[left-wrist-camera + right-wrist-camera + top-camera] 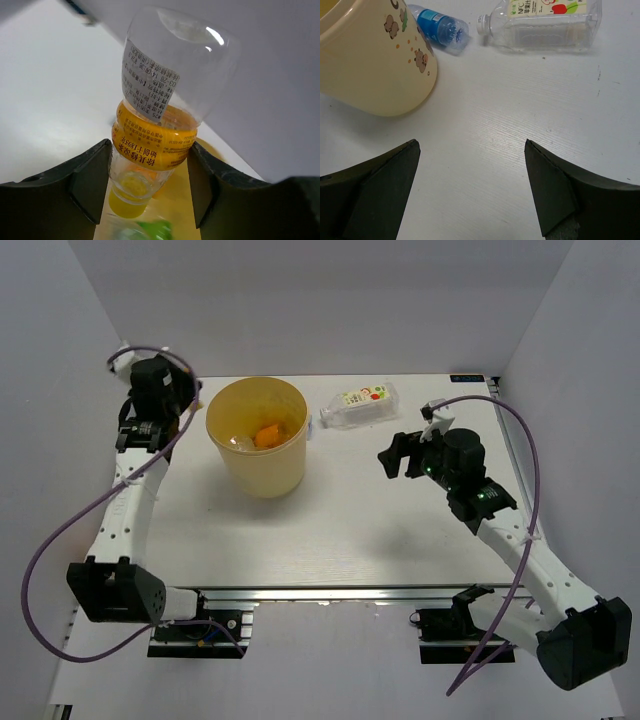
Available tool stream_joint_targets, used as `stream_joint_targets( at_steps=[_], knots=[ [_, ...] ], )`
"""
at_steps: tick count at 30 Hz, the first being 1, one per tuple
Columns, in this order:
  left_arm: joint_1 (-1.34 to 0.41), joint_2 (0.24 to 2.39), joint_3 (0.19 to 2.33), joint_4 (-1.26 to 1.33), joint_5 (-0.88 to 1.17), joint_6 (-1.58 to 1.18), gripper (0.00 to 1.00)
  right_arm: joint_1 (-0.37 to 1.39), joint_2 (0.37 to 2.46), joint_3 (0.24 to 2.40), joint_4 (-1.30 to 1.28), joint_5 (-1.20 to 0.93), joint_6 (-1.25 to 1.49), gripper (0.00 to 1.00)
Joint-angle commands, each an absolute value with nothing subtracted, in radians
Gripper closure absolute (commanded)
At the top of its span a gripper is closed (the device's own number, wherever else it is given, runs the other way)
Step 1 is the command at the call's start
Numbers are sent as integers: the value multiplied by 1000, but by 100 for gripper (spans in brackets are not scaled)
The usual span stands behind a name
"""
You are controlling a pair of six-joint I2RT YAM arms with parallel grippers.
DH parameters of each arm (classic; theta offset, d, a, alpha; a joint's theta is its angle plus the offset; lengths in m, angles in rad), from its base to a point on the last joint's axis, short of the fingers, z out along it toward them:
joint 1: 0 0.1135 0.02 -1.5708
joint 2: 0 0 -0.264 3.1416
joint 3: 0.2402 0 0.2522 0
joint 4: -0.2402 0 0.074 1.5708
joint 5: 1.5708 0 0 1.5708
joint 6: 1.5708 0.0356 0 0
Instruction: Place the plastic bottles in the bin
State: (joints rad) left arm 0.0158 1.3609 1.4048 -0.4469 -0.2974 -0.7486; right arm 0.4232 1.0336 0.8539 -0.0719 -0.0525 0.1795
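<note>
Table: white, walled in on 3 sides (left, far, right), with broad bare room across the middle and the near half.

Bin: yellow, upright, left of centre and close to the far edge, with cartoon prints on its wall in the right wrist view. Inside, an orange item and something pale beside it, too unclear to name.

Left gripper: at the far-left corner, just beside the bin's rim and near the left wall, little room on that side. Its 2 fingers pressed in on 1 bottle, the orange-labelled bottle: clear body, pinched at the orange band, yellow cap pointing away from the camera, base toward it. Yellow of the bin behind the cap end; over the rim or beside it, cannot tell. Blurred green patch at the bottom of that view, not identifiable.

Right gripper: spread wide, holding nothing and touching nothing, poised over bare table right of the bin, some way in from the right edge.

White-yellow-labelled bottle: clear, on its side by the far edge, right of the bin, white cap pointing toward the bin.

Blue-labelled bottle: on its side, just beside the bin's wall and partly hidden behind it, near the other bottle's cap.
</note>
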Motion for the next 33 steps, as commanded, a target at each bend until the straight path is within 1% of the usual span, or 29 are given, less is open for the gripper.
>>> stream_joint_targets(
  at_steps=[1,2,3,4,7,9,10,11,12,15,18,21,22,23,25,27,28,30,31,32,33],
  knots=[
    [-150,1342,1494,-405,-235,-710,54,416,988,831,-28,-34,192,11],
    [-188,1353,1511,-405,-250,-700,52,416,980,828,-26,-34,193,11],
    [-222,1365,1528,-410,-270,-690,45,414,974,825,-29,-35,192,11],
    [-283,1379,1558,-423,-287,-683,42,414,968,822,-29,-34,190,11],
    [-353,1448,1600,-451,-304,-660,30,413,943,805,-23,-31,189,11],
    [-359,1489,1660,-504,-352,-657,27,413,931,801,-31,-25,187,11],
    [-360,1493,1673,-556,-383,-664,24,413,927,799,-34,-22,183,11],
    [-360,1486,1671,-566,-409,-667,9,411,919,798,-35,-12,180,11],
    [-360,1461,1657,-566,-429,-663,2,411,914,790,-32,-6,179,11],
    [-360,1398,1579,-520,-411,-637,2,411,907,781,-23,-6,170,11],
    [-360,1318,1536,-547,-471,-635,2,411,911,781,-25,-6,166,11],
    [-359,1237,1494,-688,-699,-685,2,411,913,782,-29,-6,164,11],
    [-356,1236,1473,-715,-699,-686,2,410,913,781,-31,-6,164,11],
    [-348,1200,1447,-741,-791,-731,2,410,914,778,-29,-6,164,11],
    [-263,1166,1366,-810,-818,-799,2,410,920,778,-31,-6,164,11],
    [-143,1129,1313,-854,-726,-830,2,410,930,776,-28,-12,167,11],
    [-12,1115,1245,-851,-688,-831,2,410,943,778,-28,-18,169,11],
    [116,1098,1184,-871,-654,-863,2,410,956,787,-34,-47,173,11],
    [220,1101,1145,-874,-640,-874,2,410,963,788,-38,-57,178,11],
    [277,1104,1126,-874,-615,-871,2,410,968,788,-38,-66,176,11],
    [375,1123,1109,-867,-577,-873,2,410,969,788,-40,-67,178,11]
  ],
)
